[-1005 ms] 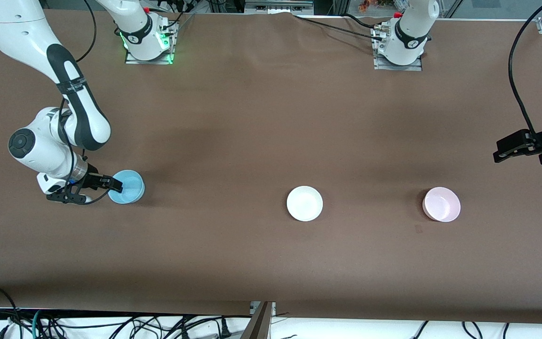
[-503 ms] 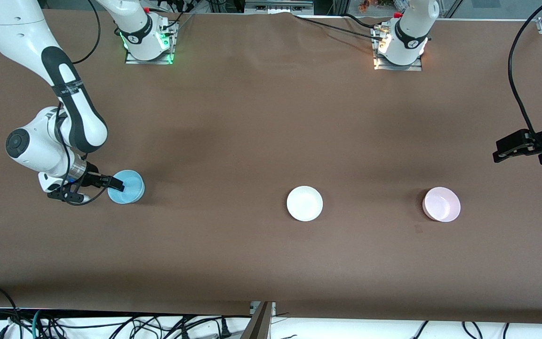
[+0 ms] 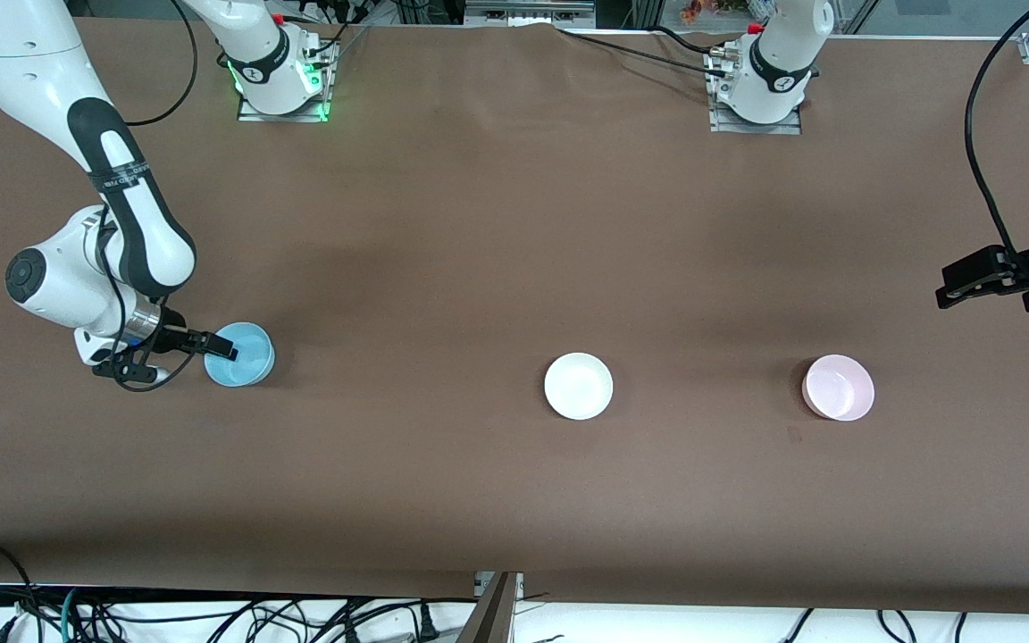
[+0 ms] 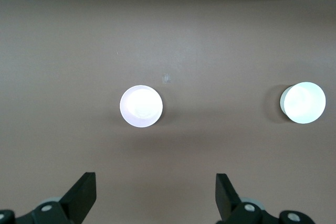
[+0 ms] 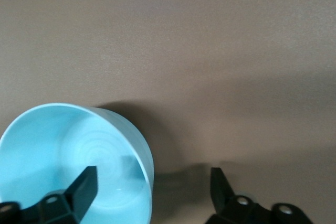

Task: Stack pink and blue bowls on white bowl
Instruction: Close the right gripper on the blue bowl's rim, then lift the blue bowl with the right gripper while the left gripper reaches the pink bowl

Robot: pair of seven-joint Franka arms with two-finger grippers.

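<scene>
Front view: the right gripper (image 3: 211, 350) is down at the blue bowl (image 3: 242, 355) near the right arm's end of the table, one finger inside, one outside the rim. White bowl (image 3: 578, 385) sits mid-table, pink bowl (image 3: 839, 387) toward the left arm's end, where the left gripper (image 3: 970, 281) waits up high.

Left wrist view: fingers (image 4: 84, 195) spread wide over bare table, pink bowl (image 4: 140, 106) and white bowl (image 4: 303, 102) well apart.

Right wrist view: fingers (image 5: 84, 187) apart, straddling the blue bowl's (image 5: 63, 145) wall, not clamped
</scene>
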